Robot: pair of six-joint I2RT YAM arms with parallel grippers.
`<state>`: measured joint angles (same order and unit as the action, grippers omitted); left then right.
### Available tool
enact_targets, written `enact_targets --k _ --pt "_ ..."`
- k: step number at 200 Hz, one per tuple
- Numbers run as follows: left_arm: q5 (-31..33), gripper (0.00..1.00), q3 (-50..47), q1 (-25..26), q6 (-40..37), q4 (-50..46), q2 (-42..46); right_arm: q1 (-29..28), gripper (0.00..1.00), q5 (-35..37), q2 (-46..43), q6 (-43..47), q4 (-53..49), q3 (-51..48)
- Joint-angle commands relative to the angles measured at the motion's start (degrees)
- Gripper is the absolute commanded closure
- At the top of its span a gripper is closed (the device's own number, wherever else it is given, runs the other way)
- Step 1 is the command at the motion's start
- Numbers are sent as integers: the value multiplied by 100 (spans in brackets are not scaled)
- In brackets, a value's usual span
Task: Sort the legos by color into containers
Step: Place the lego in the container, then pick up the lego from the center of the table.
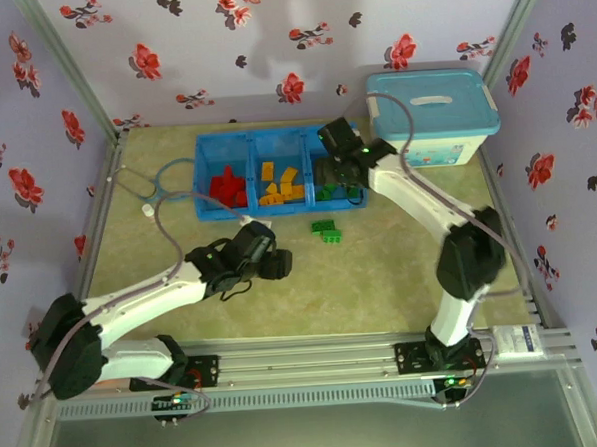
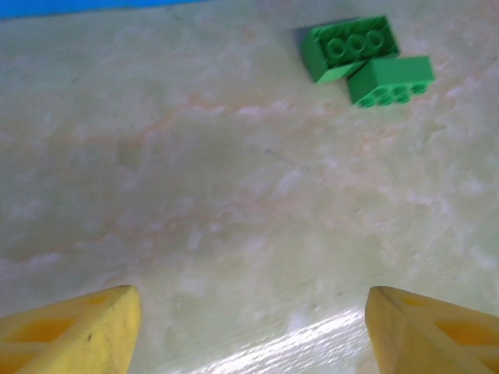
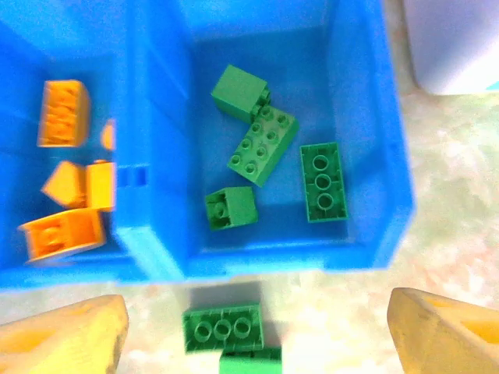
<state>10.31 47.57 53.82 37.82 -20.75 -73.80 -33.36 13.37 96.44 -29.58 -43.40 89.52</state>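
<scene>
Left wrist view: two yellow plastic fingertips (image 2: 70, 331) of the left gripper (image 2: 253, 343) sit at the bottom corners of the frame. They are spread wide with nothing between them. Below them is only the beige marbled table surface (image 2: 234, 195).
Upper right of that frame: two green plastic lego bricks, one upside down (image 2: 351, 45) and one tipped on its side (image 2: 390, 78). They touch each other and lie well apart from the fingertips.

Right wrist view: the right gripper (image 3: 256, 335) also stands wide open and empty, with its yellow fingertips (image 3: 70, 339) at the bottom corners. The same green pair lies on the table at bottom centre, just outside the near wall of the translucent blue plastic tray (image 3: 164, 156).
Right compartment of the tray: four green bricks (image 3: 263, 144), loose on the floor.
Compartment to its left: orange-yellow bricks (image 3: 62, 113).

Top view: the tray lies at upper centre and the right gripper is over its right end. Red bricks (image 1: 229, 187) fill the left compartment and orange-yellow ones the middle. The green pair lies just below the tray, right of the left gripper.
A white plastic bin with a light-blue lid (image 1: 433, 116) stands at upper right, beside the tray.
</scene>
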Motion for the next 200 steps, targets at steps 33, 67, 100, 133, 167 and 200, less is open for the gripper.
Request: enact_targets --k 33,67,100,133,167,200 --pt "-247 22 1761 228 -202 85 -1825 56 10 377 -1906 -392 320 -1680" --pt "-55 22 2860 328 -29 -430 -3014 220 10 301 -2635 -628 423 -2662" --pt "218 22 3750 391 -33 -968 -3877 320 9 268 -3058 -734 432 -3165" --pt "584 23 4362 436 -41 -1357 -4567 374 9 218 -3292 -804 490 -3403" --pt "683 25 4819 439 15 -1528 -4991 401 9 231 -3500 -880 524 -3609" --pt "675 30 5340 445 77 -1748 -5400 423 9 212 -3623 -911 525 -3743"
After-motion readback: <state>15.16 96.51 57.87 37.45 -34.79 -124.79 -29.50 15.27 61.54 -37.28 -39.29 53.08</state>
